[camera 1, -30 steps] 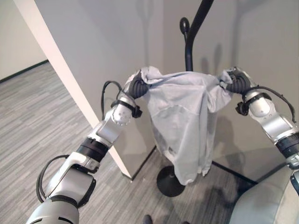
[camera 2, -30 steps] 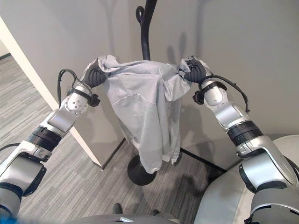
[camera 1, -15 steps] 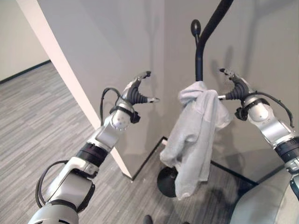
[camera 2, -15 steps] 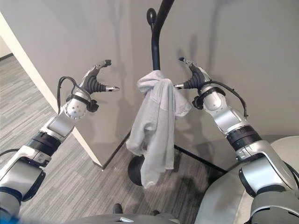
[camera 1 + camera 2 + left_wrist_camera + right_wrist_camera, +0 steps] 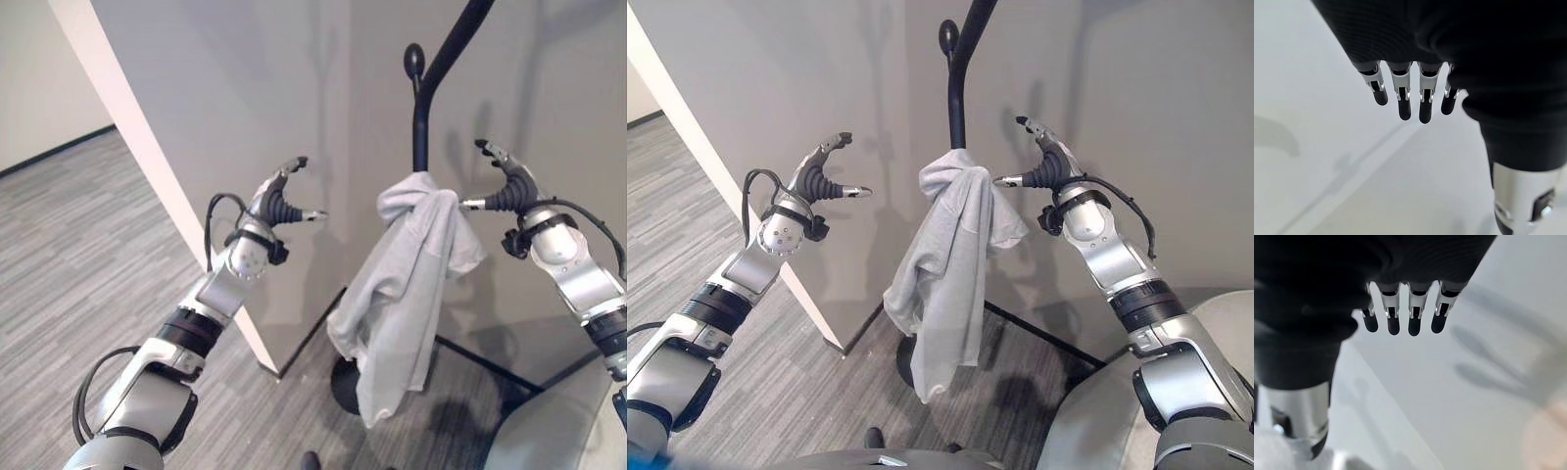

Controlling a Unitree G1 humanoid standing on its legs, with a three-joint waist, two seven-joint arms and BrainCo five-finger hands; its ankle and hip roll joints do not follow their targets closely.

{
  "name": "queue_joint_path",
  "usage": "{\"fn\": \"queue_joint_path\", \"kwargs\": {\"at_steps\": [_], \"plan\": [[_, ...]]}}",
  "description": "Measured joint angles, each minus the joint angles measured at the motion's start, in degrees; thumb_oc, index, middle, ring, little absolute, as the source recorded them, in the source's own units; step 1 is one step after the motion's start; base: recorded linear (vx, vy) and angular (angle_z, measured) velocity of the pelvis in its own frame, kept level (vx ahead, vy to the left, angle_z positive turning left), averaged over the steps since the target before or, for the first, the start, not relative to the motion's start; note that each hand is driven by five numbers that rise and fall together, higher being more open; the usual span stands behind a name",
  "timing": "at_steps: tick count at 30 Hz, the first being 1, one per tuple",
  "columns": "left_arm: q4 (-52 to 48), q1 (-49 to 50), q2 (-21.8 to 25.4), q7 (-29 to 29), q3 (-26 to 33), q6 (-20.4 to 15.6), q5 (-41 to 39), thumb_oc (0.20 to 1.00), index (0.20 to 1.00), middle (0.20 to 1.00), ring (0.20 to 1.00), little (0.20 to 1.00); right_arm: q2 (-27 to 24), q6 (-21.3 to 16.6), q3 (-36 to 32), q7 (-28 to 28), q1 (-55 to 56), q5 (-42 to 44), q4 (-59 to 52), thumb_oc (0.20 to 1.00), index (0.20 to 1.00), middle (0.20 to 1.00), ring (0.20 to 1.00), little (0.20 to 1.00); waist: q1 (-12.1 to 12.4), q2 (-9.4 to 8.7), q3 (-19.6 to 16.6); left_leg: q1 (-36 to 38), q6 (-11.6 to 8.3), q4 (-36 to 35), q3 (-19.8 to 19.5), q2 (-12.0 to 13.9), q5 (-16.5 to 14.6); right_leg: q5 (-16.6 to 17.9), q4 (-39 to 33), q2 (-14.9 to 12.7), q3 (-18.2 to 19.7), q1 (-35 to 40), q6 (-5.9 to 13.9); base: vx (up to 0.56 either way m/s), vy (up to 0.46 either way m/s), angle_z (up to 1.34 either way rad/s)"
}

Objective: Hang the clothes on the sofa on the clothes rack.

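A light grey garment (image 5: 404,294) hangs bunched from a hook of the black clothes rack (image 5: 421,117) and droops towards the rack's round base (image 5: 345,384). My left hand (image 5: 274,204) is raised well to the left of the garment, open and holding nothing. My right hand (image 5: 507,186) is open too, just right of the garment's top, with its thumb tip close to the cloth. The wrist views show straight fingers (image 5: 1403,100) of the left hand and straight fingers (image 5: 1400,318) of the right hand against the pale wall.
A white wall corner (image 5: 147,166) juts out to the left of the rack. Grey walls stand right behind the rack. Part of a light grey sofa (image 5: 1097,401) shows at the lower right. The floor is grey striped carpet (image 5: 69,264).
Both hands have let go of the garment and opened. The spread cloth has dropped into a bunch hanging on the rack, and the hands have drawn slightly apart.
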Motion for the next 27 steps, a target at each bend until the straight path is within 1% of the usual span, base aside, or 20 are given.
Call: {"fn": "queue_joint_path", "kwargs": {"at_steps": [1,4,6,7,9,10,11,14,15,17,18,20,21,22,23,24,25,26,27], "plan": [[-0.23,0.37,-0.02,0.01,0.92,0.0,0.0,1.0,1.0,1.0,1.0,1.0,0.02,-0.06,-2.44,-0.55,1.89,0.0,-2.5,1.0,1.0,1.0,1.0,1.0,0.03,-0.11,0.07,0.06,0.0,0.0,0.03,0.0,0.0,0.0,0.0,0.0,0.0,0.02,0.0,0.0,0.0,0.0],[-1.21,1.77,-0.15,0.05,3.14,0.04,-0.15,1.0,1.0,1.0,1.0,1.0,0.06,-0.15,-5.38,-1.28,4.16,-0.02,-5.85,1.0,1.0,1.0,1.0,1.0,-0.1,-0.37,0.21,0.63,-0.13,-0.01,0.21,0.02,-0.12,-0.04,0.0,-0.02,0.19,0.4,0.04,0.0,0.003,-0.01],[-4.81,4.13,-0.33,0.16,5.76,-0.05,-0.57,1.0,1.0,1.0,1.0,1.0,0.49,-0.54,-9.5,-2.37,7.74,-0.05,-10.59,1.0,1.0,1.0,1.0,1.0,-0.06,-0.59,0.25,0.64,-0.25,-0.02,0.22,0.03,-0.21,-0.11,-0.01,-0.02,0.2,0.39,0.03,0.0,0.0,0.0],[-5.9,4.96,-0.33,0.24,6.68,-0.25,-0.66,1.0,1.0,1.0,1.0,1.0,0.76,-1.43,-11.13,-3.14,8.99,-0.1,-11.68,1.0,1.0,1.0,1.0,1.0,-0.12,-0.67,0.29,0.66,-0.28,-0.01,0.23,0.03,-0.23,-0.11,-0.01,-0.02,0.21,0.39,0.02,0.0,0.0,0.0],[-11.39,8.01,-0.3,0.09,9.7,-0.53,-3.24,1.0,1.0,1.0,1.0,1.0,1.13,-1.92,-16.59,-3.74,13.81,-0.58,-16.89,1.0,1.0,1.0,1.0,1.0,-0.1,-0.85,0.35,0.66,-0.46,-0.02,0.27,0.01,-0.37,-0.11,-0.01,-0.06,0.24,0.36,0.02,0.0,0.0,0.0],[-14.85,10.28,-0.15,-0.09,11.67,-1.3,-5.16,1.0,1.0,1.0,1.0,1.0,1.92,-2.67,-19.51,-3.73,16.46,-0.98,-19.18,1.0,1.0,1.0,1.0,1.0,-0.12,-0.98,0.43,0.71,-0.44,-0.02,0.33,0.01,-0.35,-0.14,-0.01,-0.06,0.29,0.36,0.05,0.01,0.023,-0.04],[-19.76,14.71,0.08,-0.27,15.59,-2.93,-7.57,1.0,1.0,1.0,1.0,1.0,3.52,-4.22,-24.34,-3.89,21.22,-1.26,-21.56,1.0,1.0,1.0,1.0,1.0,-0.12,-1.16,0.47,0.79,-0.43,-0.02,0.43,0.01,-0.37,-0.22,0.0,-0.07,0.42,0.37,0.01,0.01,0.024,-0.05],[-21.55,18.97,0.91,-1.36,18.8,-3.4,-9.44,1.0,1.0,1.0,1.0,1.0,4.52,-4.35,-27.22,-3.44,26.7,-1.25,-22.04,1.0,1.0,1.0,1.0,1.0,-0.1,-1.2,0.42,1.05,-0.82,-0.02,0.54,0.02,-0.64,-0.25,-0.01,-0.08,0.57,0.55,0.0,0.0,0.008,-0.02],[-23.36,22.07,1.53,-2.35,21.18,-3.62,-9.4,1.0,1.0,1.0,1.0,1.0,5.32,-4.83,-28.81,-2.75,29.67,-1.45,-22.27,1.0,1.0,1.0,1.0,1.0,-0.11,-1.18,0.45,1.0,-0.9,-0.02,0.59,0.04,-0.71,-0.34,-0.01,-0.08,0.67,0.46,-0.03,0.0,0.015,-0.04],[-25.02,27.82,1.74,-3.0,25.05,-3.82,-9.39,1.0,1.0,1.0,1.0,1.0,7.84,-4.56,-31.9,-2.25,35.11,-1.59,-22.1,1.0,1.0,1.0,1.0,1.0,-0.05,-1.11,0.42,1.07,-1.04,-0.02,0.69,0.04,-0.83,-0.56,-0.01,-0.08,0.79,0.49,-0.09,-0.01,0.019,-0.04],[-24.95,32.86,2.27,-3.97,27.49,-3.76,-9.3,1.0,1.0,1.0,1.0,1.0,9.64,-4.5,-32.72,-1.27,39.62,-1.6,-21.92,1.0,1.0,1.0,1.0,1.0,-0.06,-0.84,0.42,1.07,-1.12,-0.02,0.73,0.04,-0.88,-0.73,-0.01,-0.09,0.83,0.45,-0.17,-0.01,0.021,-0.03],[-24.87,40.43,1.82,-5.04,31.15,-3.69,-9.3,1.0,1.0,1.0,1.0,1.0,12.83,-4.49,-33.72,0.6,45.36,-1.5,-21.96,1.0,1.0,1.0,1.0,1.0,-0.09,-0.48,0.39,1.06,-1.27,-0.02,0.84,0.06,-1.0,-0.99,-0.01,-0.09,0.98,0.37,-0.14,-0.03,0.035,-0.04],[-24.76,43.1,0.86,-5.34,32.41,-3.55,-9.3,1.0,1.0,1.0,1.0,1.0,13.89,-4.32,-33.78,1.48,47.4,-0.92,-21.9,1.0,1.0,1.0,1.0,1.0,-0.08,-0.22,0.4,1.06,-1.25,-0.02,0.89,0.05,-1.05,-0.99,-0.01,-0.1,1.03,0.37,-0.16,-0.02,0.04,-0.03],[-24.6,47.08,-1.35,-6.2,34.12,-3.73,-9.33,1.0,1.0,1.0,1.0,1.0,15.89,-4.71,-33.75,2.97,49.23,0.96,-21.08,1.0,1.0,1.0,1.0,1.0,0.03,0.14,0.13,0.73,-1.31,-0.02,0.98,0.03,-1.13,-1.09,-0.01,-0.15,1.11,-0.03,-0.13,-0.02,0.025,-0.07],[-24.31,50.4,-4.99,-7.01,36.22,-3.63,-9.45,1.0,1.0,1.0,1.0,1.0,19.31,-4.65,-33.92,4.42,50.88,2.81,-20.13,1.0,1.0,1.0,1.0,1.0,-0.02,0.36,0.02,0.76,-1.34,-0.01,1.25,0.03,-1.22,-1.17,-0.01,-0.17,1.35,-0.14,-0.17,-0.03,0.029,-0.08],[-22.65,52.33,-7.61,-7.19,36.45,-3.56,-9.77,1.0,1.0,1.0,1.0,1.0,21.13,-4.38,-33.38,5.04,52.34,4.13,-18.97,1.0,1.0,1.0,1.0,1.0,-0.01,0.62,-0.11,0.76,-1.27,-0.01,1.46,0.03,-1.29,-1.12,-0.01,-0.19,1.45,-0.19,-0.06,-0.04,0.03,-0.07],[-15.67,55.6,-11.92,-8.33,35.8,-2.45,-11.45,1.0,1.0,1.0,1.0,1.0,23.35,-3.91,-30.85,7.88,55.64,7.18,-14.95,1.0,1.0,1.0,1.0,1.0,0.16,1.35,-0.53,0.58,-1.26,-0.02,1.52,-0.06,-1.33,-1.1,-0.01,-0.29,1.45,-0.35,-0.06,-0.04,0.032,-0.02],[-12.71,56.86,-12.91,-9.13,34.85,-0.52,-11.6,1.0,1.0,1.0,1.0,1.0,24.07,-2.81,-29.44,9.25,56.8,7.84,-13.67,1.0,1.0,1.0,1.0,1.0,0.12,1.57,-0.53,0.46,-1.27,-0.02,1.52,-0.06,-1.39,-1.19,-0.01,-0.29,1.46,-0.47,0.01,-0.03,0.044,0.01],[-11.38,58.14,-12.92,-9.6,33.95,0.27,-11.56,1.0,1.0,1.0,1.0,1.0,24.09,-2.48,-28.23,10.08,57.54,7.97,-12.68,1.0,1.0,1.0,1.0,1.0,0.12,1.69,-0.47,0.31,-1.27,-0.02,1.49,-0.05,-1.38,-1.2,-0.01,-0.27,1.43,-0.66,0.0,-0.04,0.042,0.0]]}}
